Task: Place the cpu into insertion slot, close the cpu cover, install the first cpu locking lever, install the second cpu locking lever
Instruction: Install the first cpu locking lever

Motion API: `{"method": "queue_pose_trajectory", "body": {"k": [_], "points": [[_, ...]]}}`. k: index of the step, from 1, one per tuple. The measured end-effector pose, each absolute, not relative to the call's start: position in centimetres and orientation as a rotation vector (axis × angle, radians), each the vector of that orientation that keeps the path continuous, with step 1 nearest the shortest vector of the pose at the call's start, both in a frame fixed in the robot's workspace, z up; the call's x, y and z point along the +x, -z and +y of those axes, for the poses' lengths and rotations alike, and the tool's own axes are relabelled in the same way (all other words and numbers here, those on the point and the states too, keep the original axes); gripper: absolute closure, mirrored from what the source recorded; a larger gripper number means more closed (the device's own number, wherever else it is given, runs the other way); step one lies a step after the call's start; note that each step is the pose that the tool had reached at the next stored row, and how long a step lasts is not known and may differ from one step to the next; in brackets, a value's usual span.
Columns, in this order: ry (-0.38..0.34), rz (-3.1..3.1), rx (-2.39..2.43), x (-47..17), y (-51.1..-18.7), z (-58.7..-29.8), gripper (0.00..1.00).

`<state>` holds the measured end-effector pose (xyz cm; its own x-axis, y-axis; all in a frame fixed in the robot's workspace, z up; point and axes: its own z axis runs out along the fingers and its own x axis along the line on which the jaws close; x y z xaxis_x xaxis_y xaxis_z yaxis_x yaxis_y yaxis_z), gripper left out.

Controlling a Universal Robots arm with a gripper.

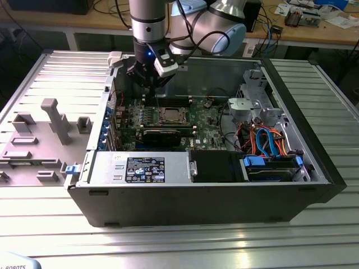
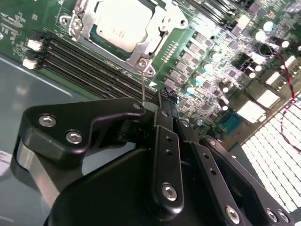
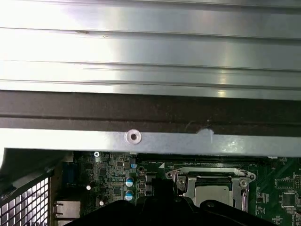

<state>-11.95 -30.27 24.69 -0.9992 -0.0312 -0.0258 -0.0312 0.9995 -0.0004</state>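
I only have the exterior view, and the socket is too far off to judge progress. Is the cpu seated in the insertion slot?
Observer: Yes. In the second wrist view the cpu lies flat in the insertion slot, silver top up.
Operator: And the cover?
Observer: The cpu cover is down, framing the cpu in both wrist views.
Operator: Where is the gripper?
Observer: The gripper is just off a socket corner, where a thin wire lever runs from that corner to it.
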Motion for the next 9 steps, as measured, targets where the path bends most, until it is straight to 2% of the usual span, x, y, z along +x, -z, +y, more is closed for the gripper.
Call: {"method": "queue_pose_trajectory", "body": {"k": [9], "points": [[0.0, 3.115, -0.054, -10.6, -24.2, -30.0, 0.89]]}}
